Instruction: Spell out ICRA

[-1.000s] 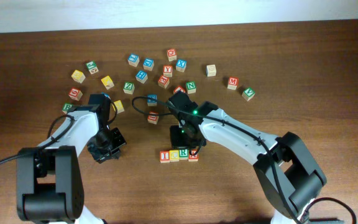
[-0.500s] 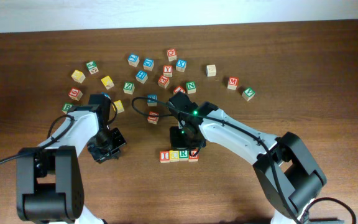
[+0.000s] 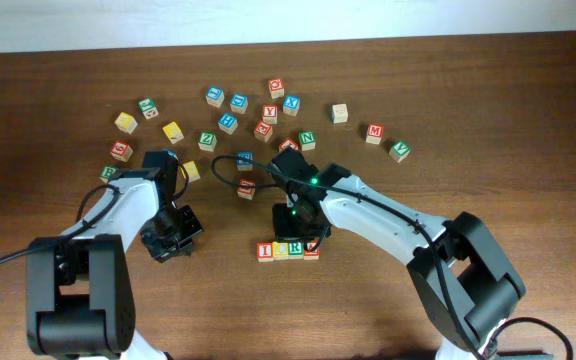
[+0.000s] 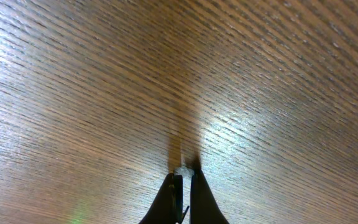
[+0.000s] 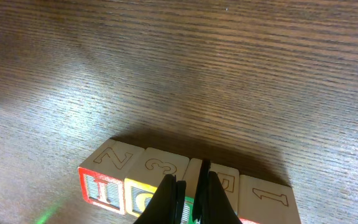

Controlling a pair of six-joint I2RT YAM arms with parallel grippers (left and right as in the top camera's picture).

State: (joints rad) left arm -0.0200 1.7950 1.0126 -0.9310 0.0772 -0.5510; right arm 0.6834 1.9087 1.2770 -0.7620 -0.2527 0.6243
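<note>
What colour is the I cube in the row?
The I cube is red, best seen in the right wrist view.

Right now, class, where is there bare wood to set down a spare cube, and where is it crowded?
Bare wood: the whole right end of the table, beyond the M cube; also the near strip between the left arm and the ICRA row. Crowded: the scattered cubes at far centre-left, and around the row under the right arm.

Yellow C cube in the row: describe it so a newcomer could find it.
On the table, apart from the scattered cubes, a row of four cubes lies under the right gripper. The yellow C cube is second from the left, the only yellow one, between the red I cube and a green cube.
</note>
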